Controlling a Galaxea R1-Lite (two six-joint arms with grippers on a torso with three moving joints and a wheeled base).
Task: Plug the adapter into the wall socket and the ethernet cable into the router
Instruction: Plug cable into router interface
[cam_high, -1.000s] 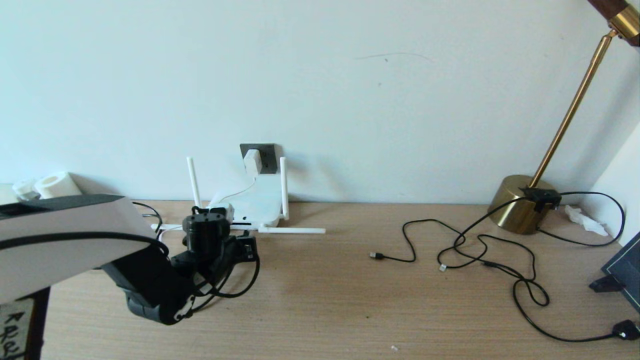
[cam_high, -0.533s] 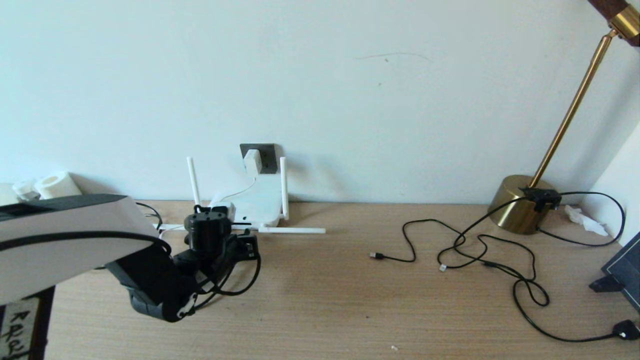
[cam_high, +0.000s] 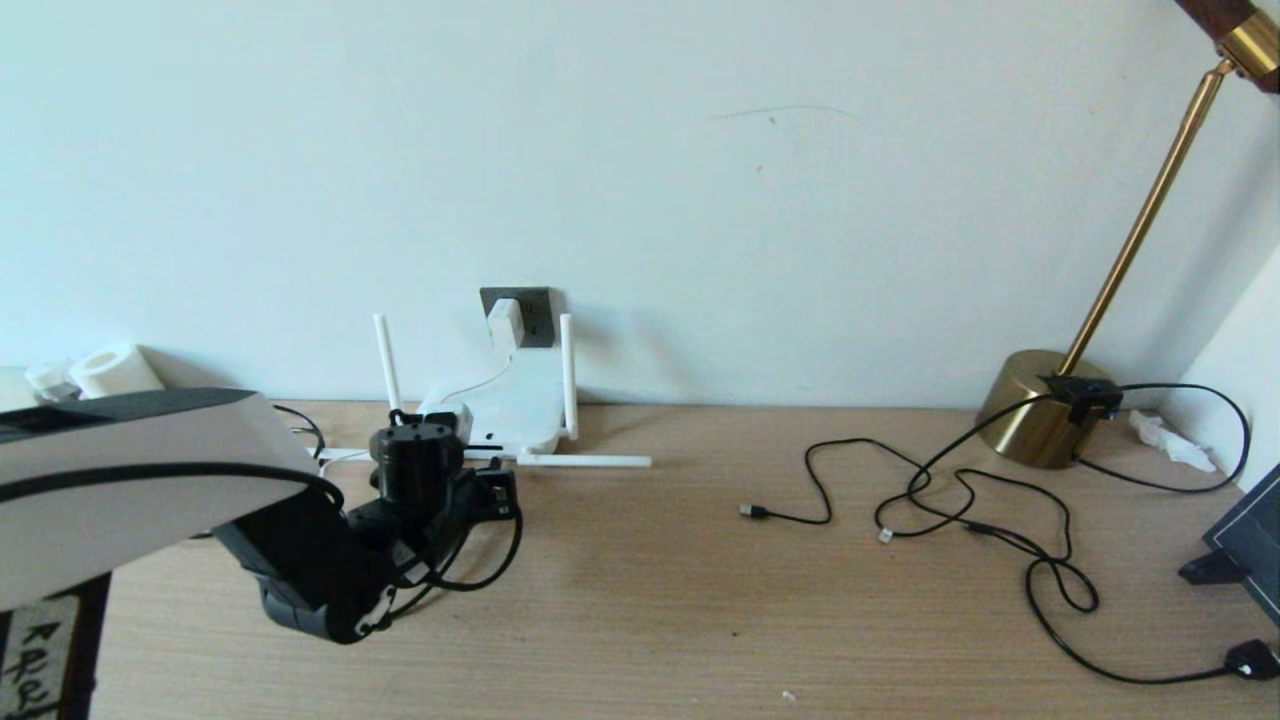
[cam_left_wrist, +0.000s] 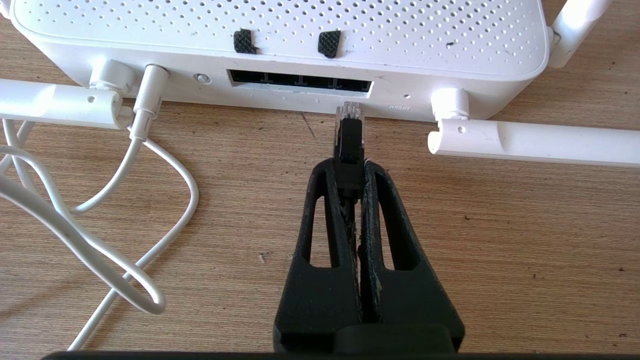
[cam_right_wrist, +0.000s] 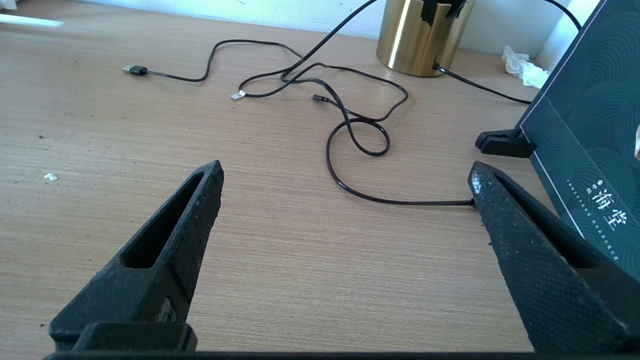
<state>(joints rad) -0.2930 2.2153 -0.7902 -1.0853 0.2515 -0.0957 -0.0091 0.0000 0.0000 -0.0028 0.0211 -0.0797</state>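
Nothing moved | left hand (cam_left_wrist: 350, 167) pinches ethernet cable (cam_left_wrist: 348, 132) before router (cam_left_wrist: 280, 45)

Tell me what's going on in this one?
The left gripper has its fingers shut on the ethernet cable, holding its clear plug tip just short of the router port row, not yet inserted. The adapter already sits in the wall socket. The right gripper hangs open over the table, idle.
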